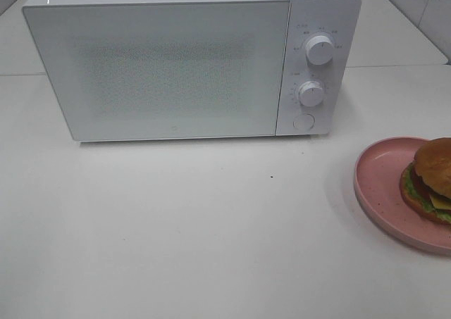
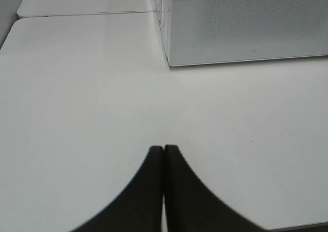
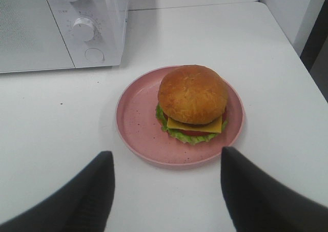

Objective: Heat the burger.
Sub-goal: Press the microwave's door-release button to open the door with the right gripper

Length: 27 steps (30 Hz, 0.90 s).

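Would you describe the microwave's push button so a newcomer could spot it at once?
Find the big white microwave and look at the narrow control panel on its right end. The button is the lowest of three round controls there: flat and plain, while the upper knob and lower knob stick out with pointer lines.

A white worktop (image 1: 176, 227) is shown. A white microwave (image 1: 169, 69) is set at its back. A pink speckled plate (image 1: 373, 185) is placed near its right edge.

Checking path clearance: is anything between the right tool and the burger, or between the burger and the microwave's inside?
Nothing lies between the open right tool and the burger on its pink plate. The microwave door is shut, blocking the way in.
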Motion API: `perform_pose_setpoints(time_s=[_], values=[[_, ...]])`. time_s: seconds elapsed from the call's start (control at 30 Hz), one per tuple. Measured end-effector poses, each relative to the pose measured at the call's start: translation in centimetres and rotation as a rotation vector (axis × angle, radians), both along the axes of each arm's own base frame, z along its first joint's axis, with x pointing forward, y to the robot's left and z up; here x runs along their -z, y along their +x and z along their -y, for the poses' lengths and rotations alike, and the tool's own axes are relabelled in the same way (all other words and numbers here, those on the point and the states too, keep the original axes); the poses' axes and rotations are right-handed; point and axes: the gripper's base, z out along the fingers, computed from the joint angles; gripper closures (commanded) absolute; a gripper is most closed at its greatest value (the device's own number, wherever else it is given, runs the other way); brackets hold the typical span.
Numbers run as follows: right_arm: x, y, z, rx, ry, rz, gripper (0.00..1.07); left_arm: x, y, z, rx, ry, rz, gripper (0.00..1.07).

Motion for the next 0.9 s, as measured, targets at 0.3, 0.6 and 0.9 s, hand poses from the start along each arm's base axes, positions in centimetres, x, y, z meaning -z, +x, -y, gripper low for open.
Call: perform_pose_setpoints(time_s=[0.3, 0.6, 0.9], values=[[0.0, 0.0, 0.0, 0.0, 0.0, 0.002, 0.49, 0.0, 0.0, 0.0, 0.0, 0.0, 0.0, 1.06], [-1.9, 2.5, 0.0, -0.002, -0.001, 0.059, 0.49, 0.0, 0.0, 0.0, 0.0, 0.0, 0.0, 1.06], [-3.0, 7.9, -0.2, -0.014, 0.042, 0.078, 0.5, 0.0, 0.0, 0.0, 0.0, 0.0, 0.0, 1.06]])
